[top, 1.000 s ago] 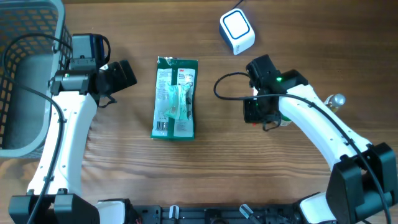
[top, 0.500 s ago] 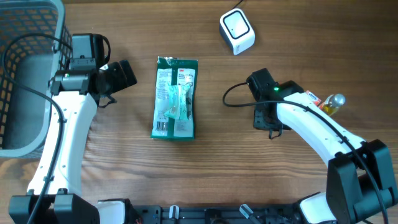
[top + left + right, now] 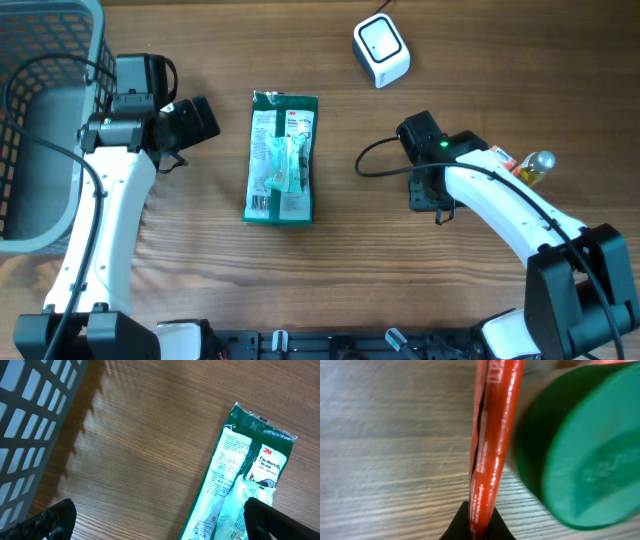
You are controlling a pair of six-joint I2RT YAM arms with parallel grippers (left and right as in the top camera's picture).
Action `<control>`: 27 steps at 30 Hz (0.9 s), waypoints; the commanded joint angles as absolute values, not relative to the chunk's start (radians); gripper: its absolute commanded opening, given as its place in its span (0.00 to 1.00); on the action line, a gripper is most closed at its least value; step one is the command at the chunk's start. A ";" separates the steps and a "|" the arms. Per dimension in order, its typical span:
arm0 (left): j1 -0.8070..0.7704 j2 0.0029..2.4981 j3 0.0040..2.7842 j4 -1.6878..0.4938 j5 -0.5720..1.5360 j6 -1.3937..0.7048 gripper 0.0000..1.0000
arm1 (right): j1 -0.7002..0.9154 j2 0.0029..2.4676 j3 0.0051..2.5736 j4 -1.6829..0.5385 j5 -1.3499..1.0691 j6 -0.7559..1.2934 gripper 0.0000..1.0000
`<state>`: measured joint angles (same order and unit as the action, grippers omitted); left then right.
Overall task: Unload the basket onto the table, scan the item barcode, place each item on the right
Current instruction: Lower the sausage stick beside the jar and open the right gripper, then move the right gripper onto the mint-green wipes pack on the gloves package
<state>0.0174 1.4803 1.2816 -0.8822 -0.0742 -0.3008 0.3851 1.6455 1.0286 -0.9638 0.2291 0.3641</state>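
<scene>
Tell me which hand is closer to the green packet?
Left. The left hand sits beside the green packet; the right hand, gripping a red wrapper, is farther, across from it.

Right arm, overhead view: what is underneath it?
A red-labelled item with a pale rounded end pokes out past the forearm. Its remainder, and the right tool pinching its red edge, are covered by the arm.

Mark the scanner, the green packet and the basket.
scanner [image 3: 381, 45], overhead view, top face.
green packet [image 3: 283, 158], overhead view, middle of label.
basket [image 3: 55, 40], overhead view, mesh wall.
</scene>
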 commanded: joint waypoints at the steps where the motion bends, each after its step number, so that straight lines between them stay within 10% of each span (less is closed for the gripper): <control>1: 0.022 1.487 1.275 -0.880 -0.084 -0.289 1.00 | 0.384 1.649 1.006 -0.964 0.155 0.311 0.15; 9: 0.022 1.487 1.275 -0.880 -0.084 -0.289 1.00 | 0.384 1.649 0.950 -0.908 0.155 0.316 0.34; 27: 0.022 1.487 1.275 -0.880 -0.084 -0.289 1.00 | 0.514 1.657 1.127 -0.520 -0.303 0.478 0.35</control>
<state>0.0174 1.4803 1.2816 -0.8822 -0.0750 -0.3008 0.4564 1.6455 1.1236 -0.6266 -0.2241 0.3687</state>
